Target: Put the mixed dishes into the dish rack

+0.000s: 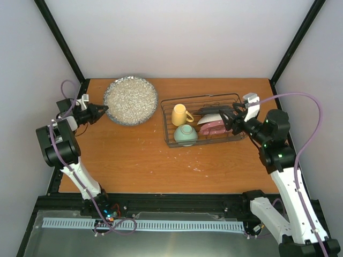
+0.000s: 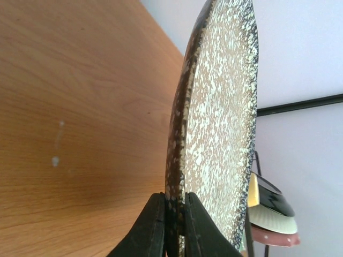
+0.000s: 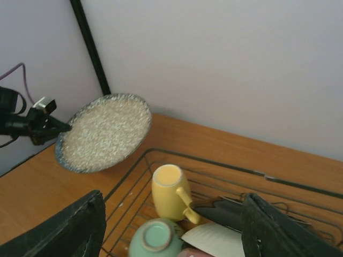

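The orange-brown wooden table carries the rectangular black wire dish rack on its right half. Left of the rack and apart from it, my left claw is pinched tight on the rim of the round speckled plate with the dark grey rim. The plate is tilted, though I cannot tell whether its far edge touches the table. In the rack's left end sit the pale mint-green bowl and the small yellow handled mug. My right claw hangs wide apart over the rack, gripping nothing
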You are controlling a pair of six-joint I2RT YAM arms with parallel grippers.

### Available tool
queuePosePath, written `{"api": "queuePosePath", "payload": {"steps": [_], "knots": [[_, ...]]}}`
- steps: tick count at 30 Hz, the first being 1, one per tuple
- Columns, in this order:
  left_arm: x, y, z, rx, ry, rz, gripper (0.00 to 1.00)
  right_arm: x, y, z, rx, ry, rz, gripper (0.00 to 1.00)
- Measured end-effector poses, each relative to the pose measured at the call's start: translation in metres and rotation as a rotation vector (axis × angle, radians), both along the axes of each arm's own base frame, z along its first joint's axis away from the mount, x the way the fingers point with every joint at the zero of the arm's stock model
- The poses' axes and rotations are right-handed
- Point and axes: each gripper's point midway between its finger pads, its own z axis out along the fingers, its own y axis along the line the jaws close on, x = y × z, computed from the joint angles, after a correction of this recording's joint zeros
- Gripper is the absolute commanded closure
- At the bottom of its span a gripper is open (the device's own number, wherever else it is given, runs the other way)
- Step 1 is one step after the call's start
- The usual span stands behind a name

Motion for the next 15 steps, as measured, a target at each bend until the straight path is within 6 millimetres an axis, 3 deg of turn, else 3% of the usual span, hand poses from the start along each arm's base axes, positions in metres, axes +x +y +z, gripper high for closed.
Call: {"api": "queuePosePath", "payload": {"steps": [4,8,10,12,15], "knots": [[-0.002,-0.004,0.024,-0.024,-0.047,-0.017,0.99,0.010,0.015,-0.011,0.042,0.078,0.079,0.31],[-0.005,-0.005,0.060,-0.020,-0.120,-0.029,1.00,0.022,0.031,-0.030,0.089,0.185,0.160,0.26],[-0.005,-0.005,0.081,-0.014,-0.162,-0.040,0.99,0.028,0.042,-0.038,0.102,0.233,0.200,0.17],[-0.005,-0.007,0.103,-0.003,-0.208,-0.053,0.99,0.031,0.058,-0.043,0.108,0.275,0.256,0.01],[-0.010,-0.009,0.131,0.014,-0.265,-0.064,0.99,0.031,0.088,-0.048,0.131,0.324,0.366,0.00]]}}
